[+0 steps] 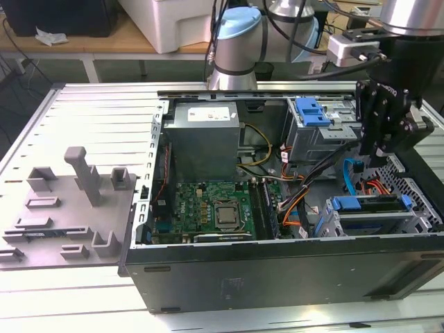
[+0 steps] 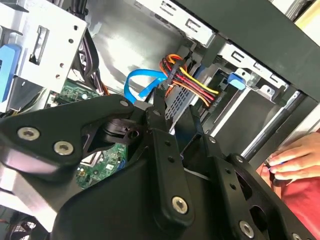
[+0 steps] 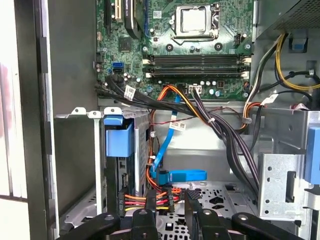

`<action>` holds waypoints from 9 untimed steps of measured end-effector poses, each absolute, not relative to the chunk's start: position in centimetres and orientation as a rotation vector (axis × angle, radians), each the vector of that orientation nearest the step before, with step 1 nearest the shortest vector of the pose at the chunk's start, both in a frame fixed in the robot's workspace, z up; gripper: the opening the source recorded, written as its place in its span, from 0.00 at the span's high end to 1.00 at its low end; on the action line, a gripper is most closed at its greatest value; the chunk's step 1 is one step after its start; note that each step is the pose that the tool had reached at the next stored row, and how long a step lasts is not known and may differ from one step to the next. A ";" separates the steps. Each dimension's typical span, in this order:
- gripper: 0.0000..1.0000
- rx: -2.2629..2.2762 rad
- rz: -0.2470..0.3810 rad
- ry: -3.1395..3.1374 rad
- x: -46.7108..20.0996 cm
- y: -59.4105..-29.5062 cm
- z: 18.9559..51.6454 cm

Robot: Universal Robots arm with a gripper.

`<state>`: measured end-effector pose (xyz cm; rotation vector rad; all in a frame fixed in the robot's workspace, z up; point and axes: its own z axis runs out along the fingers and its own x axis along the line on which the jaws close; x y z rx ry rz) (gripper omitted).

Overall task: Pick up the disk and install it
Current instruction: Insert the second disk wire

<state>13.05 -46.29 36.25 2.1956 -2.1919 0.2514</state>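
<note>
The disk (image 1: pixel 369 205), with its blue plastic rail on top, sits in the drive bay at the near corner of the open computer case, on the exterior view's right. In the first wrist view its blue carrier (image 3: pixel 119 141) stands in the slot beside the case wall. A blue tab of the disk (image 2: pixel 236 80) shows in the second wrist view. My black gripper (image 1: pixel 374 154) hangs above the case behind that bay, apart from the disk. Its fingers (image 3: pixel 194 207) stand open with nothing between them, over perforated metal and coloured cables; the gripper (image 2: pixel 176 107) shows the same gap.
A blue-handled grey drive cage (image 1: pixel 313 119) sits at the case's far side. The motherboard (image 1: pixel 215 208), the power supply (image 1: pixel 205 139) and cable bundles (image 3: pixel 220 130) lie inside. A grey fixture plate (image 1: pixel 66 208) lies at the exterior view's left. A person's hand (image 2: pixel 292 160) rests outside the case.
</note>
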 end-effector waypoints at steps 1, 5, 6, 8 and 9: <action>0.64 2.197 0.262 -2.194 12.7 -46.3 36.3; 0.64 2.200 0.290 -2.198 11.3 -46.3 36.2; 0.64 2.200 0.295 -2.199 11.1 -46.3 36.3; 0.64 2.201 0.305 -2.201 10.7 -46.3 36.3; 0.64 2.202 0.309 -2.202 10.6 -46.3 36.2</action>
